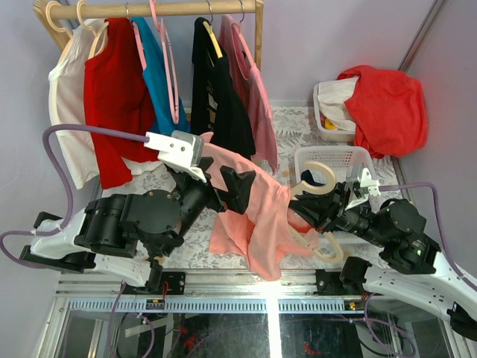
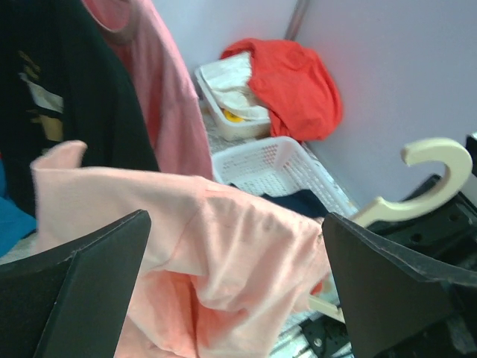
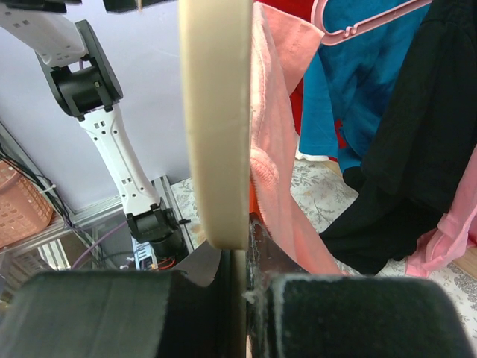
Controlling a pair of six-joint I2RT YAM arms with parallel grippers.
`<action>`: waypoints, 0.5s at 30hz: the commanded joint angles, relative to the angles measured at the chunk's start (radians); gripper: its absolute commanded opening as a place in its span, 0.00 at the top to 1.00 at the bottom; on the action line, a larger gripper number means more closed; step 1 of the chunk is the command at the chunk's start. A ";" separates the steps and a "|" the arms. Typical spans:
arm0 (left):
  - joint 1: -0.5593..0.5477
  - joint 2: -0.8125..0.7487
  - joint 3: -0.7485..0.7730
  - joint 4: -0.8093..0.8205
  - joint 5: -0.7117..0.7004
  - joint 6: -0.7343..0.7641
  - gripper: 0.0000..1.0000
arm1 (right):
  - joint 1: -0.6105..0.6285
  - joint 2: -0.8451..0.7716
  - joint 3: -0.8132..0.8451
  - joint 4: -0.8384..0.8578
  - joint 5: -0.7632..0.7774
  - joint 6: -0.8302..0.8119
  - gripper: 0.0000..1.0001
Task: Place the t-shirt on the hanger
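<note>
Status: the left gripper (image 1: 228,186) stands with jaws spread wide and grips nothing. In the left wrist view the t-shirt (image 2: 223,246) lies across the gap beyond its fingers (image 2: 82,291), with no pinch on it. The right gripper (image 3: 238,298) is clenched on the hanger (image 3: 216,119), apparently near the neck, though the cloth hides the exact spot.

Location: the t-shirt (image 1: 253,220) hangs in the air between the two arms, above the near part of the table. It is draped over one side of the hanger and sags toward the near edge.

Orientation: the hanger's (image 1: 317,179) hook points away from the arm bases, toward the white basket (image 1: 335,155). One arm end shows below the right gripper (image 1: 328,210); the other is under the cloth. Its long axis therefore appears to run diagonally, from the near right up toward the left arm. The t-shirt's length follows much the same diagonal.

Recommendation for the step in hand — judged to be a regrasp before drawing the cloth over the covered hanger arm:
- Take a single layer near the neck opening, not a bunched fold.
- Keep the hanger still and level while the cloth is pulled.
- Pull along the hanger's arm, not across it — limp cloth slides off a tilted shoulder.
</note>
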 commanded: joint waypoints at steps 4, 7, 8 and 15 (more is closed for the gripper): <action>0.087 -0.105 -0.208 0.281 0.316 -0.102 0.00 | 0.001 0.015 0.020 0.151 0.039 -0.028 1.00; 0.132 -0.092 -0.198 0.262 0.334 -0.097 0.00 | 0.001 0.026 0.031 0.140 0.042 -0.038 1.00; 0.134 -0.079 -0.179 0.237 0.323 -0.094 0.00 | 0.001 0.028 0.036 0.135 0.041 -0.041 1.00; 0.135 -0.100 -0.172 0.204 0.289 -0.041 0.00 | 0.001 0.021 0.028 0.128 0.052 -0.055 1.00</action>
